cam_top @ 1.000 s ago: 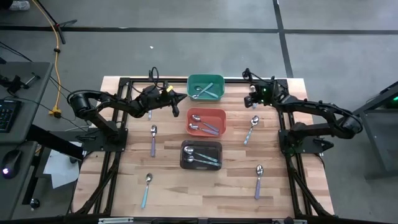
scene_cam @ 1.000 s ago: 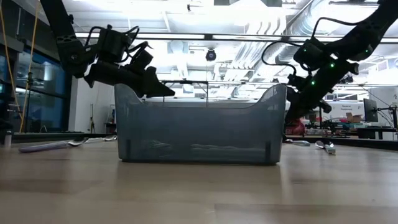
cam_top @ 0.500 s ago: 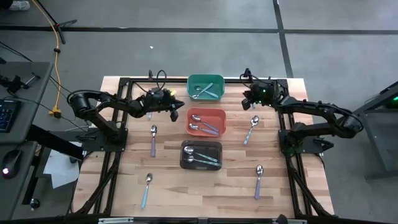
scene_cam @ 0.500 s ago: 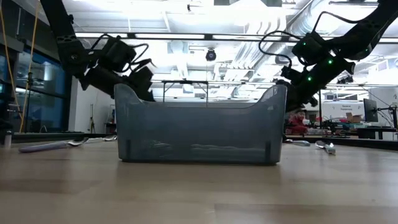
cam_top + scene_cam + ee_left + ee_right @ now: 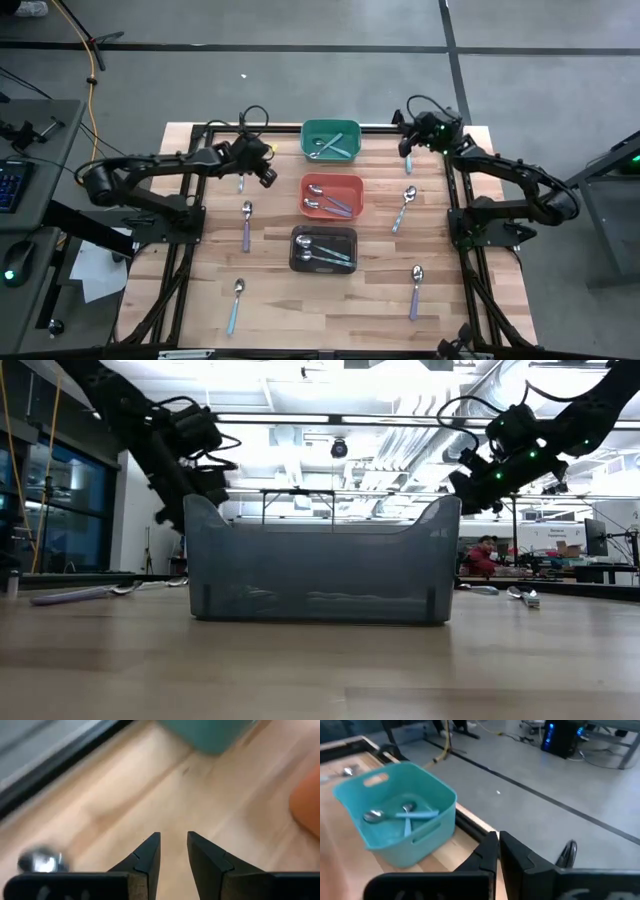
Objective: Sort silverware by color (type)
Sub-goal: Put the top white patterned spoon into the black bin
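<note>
While no writing reads | left hand [image 5: 173,852] empty, fingers apart

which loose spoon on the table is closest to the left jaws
The spoon lying just under the left gripper, near the table's far edge. The other loose spoons all lie farther off.

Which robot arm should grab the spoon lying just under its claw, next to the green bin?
Probably the left. The left gripper hangs near a loose spoon beside the green bin, empty with a narrow gap. The right gripper sits by the table's far edge, nearly shut.
</note>
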Controlling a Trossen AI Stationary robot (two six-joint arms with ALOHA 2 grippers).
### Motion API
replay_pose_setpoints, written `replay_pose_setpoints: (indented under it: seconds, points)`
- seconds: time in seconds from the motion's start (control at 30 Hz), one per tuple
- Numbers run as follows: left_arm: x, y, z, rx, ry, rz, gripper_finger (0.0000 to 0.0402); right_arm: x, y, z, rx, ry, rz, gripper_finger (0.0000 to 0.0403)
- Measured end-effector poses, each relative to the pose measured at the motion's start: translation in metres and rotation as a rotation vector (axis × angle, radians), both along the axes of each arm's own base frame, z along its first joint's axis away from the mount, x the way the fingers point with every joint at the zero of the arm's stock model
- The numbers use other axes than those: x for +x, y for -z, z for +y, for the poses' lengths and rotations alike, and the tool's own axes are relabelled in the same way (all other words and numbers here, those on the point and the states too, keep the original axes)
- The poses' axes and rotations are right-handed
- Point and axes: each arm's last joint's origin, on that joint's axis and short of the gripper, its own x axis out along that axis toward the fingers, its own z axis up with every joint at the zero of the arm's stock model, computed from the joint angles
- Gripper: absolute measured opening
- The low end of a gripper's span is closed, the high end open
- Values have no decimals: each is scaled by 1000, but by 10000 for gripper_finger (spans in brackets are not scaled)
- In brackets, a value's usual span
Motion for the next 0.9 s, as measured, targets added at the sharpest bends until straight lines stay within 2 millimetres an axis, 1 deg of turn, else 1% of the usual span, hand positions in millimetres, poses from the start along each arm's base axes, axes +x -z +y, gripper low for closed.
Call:
replay_pose_setpoints:
  seconds: [0.17, 0.27, 0.5, 0.63, 0.73, 0.9]
  points:
    - [-17, 3, -1, -189, -160, 60, 90, -7, -11, -10, -38, -35, -31, 3]
    - [-26, 7, 0, -241, -247, 107, 90, -9, -12, -12, -56, -29, -16, 4]
    - [-36, 9, 7, -156, -415, 188, 90, -9, -13, -12, -84, -39, -4, 4]
    - [-41, 10, 13, -161, -478, 160, 95, -9, -15, -13, -127, -49, 7, 4]
    - [-42, 9, 18, -146, -493, 134, 114, -9, -16, -13, -139, -54, 16, 4]
    - [-45, 9, 23, -143, -515, 122, 158, -8, -16, -13, -155, -58, 19, 4]
